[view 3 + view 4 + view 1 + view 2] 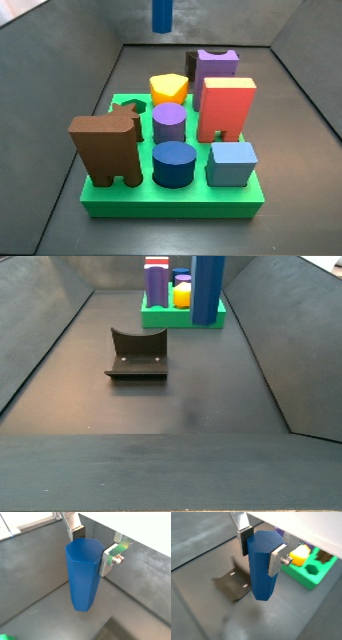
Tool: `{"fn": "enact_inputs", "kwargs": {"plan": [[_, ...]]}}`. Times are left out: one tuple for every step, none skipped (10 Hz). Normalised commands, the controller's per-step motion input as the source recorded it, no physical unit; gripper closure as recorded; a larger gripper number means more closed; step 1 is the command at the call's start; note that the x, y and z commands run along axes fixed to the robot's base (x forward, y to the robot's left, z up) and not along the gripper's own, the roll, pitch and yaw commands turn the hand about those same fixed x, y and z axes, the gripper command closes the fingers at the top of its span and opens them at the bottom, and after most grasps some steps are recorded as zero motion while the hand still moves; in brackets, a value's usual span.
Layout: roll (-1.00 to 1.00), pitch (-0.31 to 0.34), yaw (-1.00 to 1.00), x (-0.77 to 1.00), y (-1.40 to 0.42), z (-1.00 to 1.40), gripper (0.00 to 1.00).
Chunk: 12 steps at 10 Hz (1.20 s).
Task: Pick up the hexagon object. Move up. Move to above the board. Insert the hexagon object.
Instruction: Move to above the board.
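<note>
Gripper (pixel 261 554) clenched on hexagon (pixel 263 564) near its upper end, silver fingers (pixel 112 558) pressed on opposite flat faces in both wrist views. Rod hangs upright, off the floor; in a side view it shows at top centre of the frame (pixel 162 14), above and behind the board (pixel 167 208). In a side view, hexagon (pixel 209 288) stands tall at upper centre before the board (pixel 163 315), fixture (pixel 138 354) below it at centre left. Rod looks rigid, flat-topped, smooth plastic, likely light; flat faces suit the pads, but a glossy skin may slip or swing under a high hold. No brands, labels or writing legible anywhere.
</note>
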Motion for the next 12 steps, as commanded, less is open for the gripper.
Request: {"fn": "enact_inputs", "kwargs": {"plan": [[-0.04, 0.147, -0.18, 0.04, -1.0, 0.29, 1.0], [-0.04, 0.091, -0.05, 0.04, -1.0, 0.3, 1.0], [-0.02, 0.071, -0.03, 0.04, -1.0, 0.3, 1.0], [-0.02, 0.06, -0.01, 0.05, -1.0, 0.31, 1.0], [-0.03, 0.058, 0.0, 0.05, -1.0, 0.31, 1.0], [-0.01, 0.05, 0.0, 0.05, -1.0, 0.31, 1.0], [0.0, 0.05, 0.01, 0.05, -1.0, 0.32, 1.0], [0.0, 0.055, 0.01, 0.06, -1.0, 0.33, 1.0], [0.0, 0.07, 0.01, 0.07, -1.0, 0.33, 1.0], [0.0, 0.087, 0.01, 0.09, -1.0, 0.33, 1.0], [0.01, 0.111, 0.01, 0.11, -0.85, 0.29, 1.0], [0.01, 0.125, 0.01, 0.1, -0.58, 0.2, 1.0]]}}
